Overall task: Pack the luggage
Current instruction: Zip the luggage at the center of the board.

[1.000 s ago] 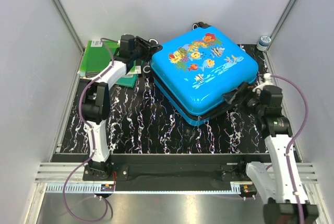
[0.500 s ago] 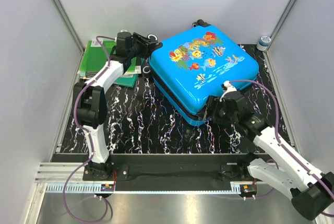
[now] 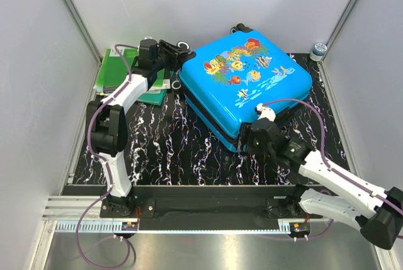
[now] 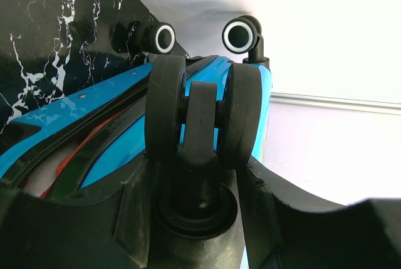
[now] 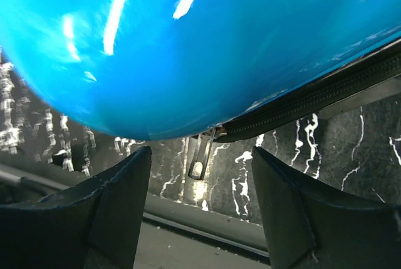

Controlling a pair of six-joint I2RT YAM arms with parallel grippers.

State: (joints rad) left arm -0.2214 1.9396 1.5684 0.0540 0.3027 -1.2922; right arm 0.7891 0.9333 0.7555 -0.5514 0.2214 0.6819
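The fish-print suitcase [image 3: 249,87] lies flat on the tabletop [image 3: 170,144], between both sets of fingers. Its glossy hard shell looks rigid, slippery and probably light. The left fingers [image 4: 81,219] pinch a caster wheel [image 4: 200,118]. The right fingers [image 5: 119,206] are spread either side of the zipper pull [image 5: 200,156], the sensible hold.

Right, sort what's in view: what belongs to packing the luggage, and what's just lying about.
Job in hand: luggage; its zip pull, between the fingers of the open right gripper; its wheel, held by the left gripper.
Lying about: green folders, far left; small round container, far right corner.
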